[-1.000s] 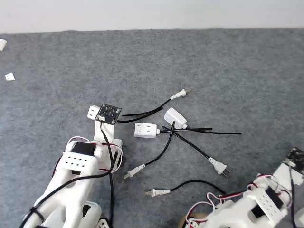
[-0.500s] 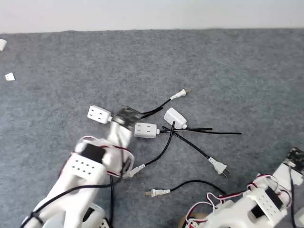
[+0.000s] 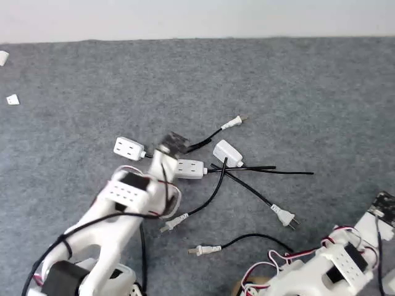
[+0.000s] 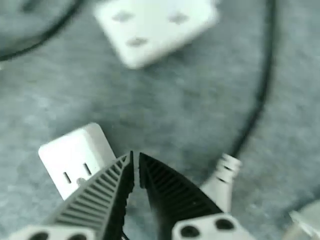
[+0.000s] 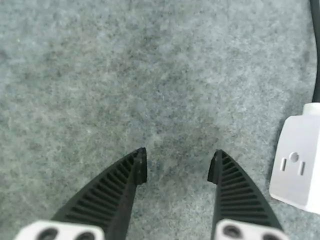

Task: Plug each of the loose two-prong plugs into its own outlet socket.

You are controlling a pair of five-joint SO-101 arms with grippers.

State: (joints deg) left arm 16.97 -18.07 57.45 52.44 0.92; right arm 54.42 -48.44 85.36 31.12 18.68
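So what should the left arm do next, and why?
Probably open its fingers and shift onto the white plug: the left gripper is shut on nothing, its tips over bare carpet between that plug and an outlet socket.

A grey, felt-like mat (image 3: 296, 80) covers the whole tabletop, its fibres mottled and slightly fuzzy in the wrist views. Along its far edge runs a plain white wall strip (image 3: 197, 18). At the mat's far left lie a small square white scrap (image 3: 12, 99) and, near it, a rounded white piece (image 3: 3, 58) cut off at the view's edge. The light is soft and even, with faint shadows.
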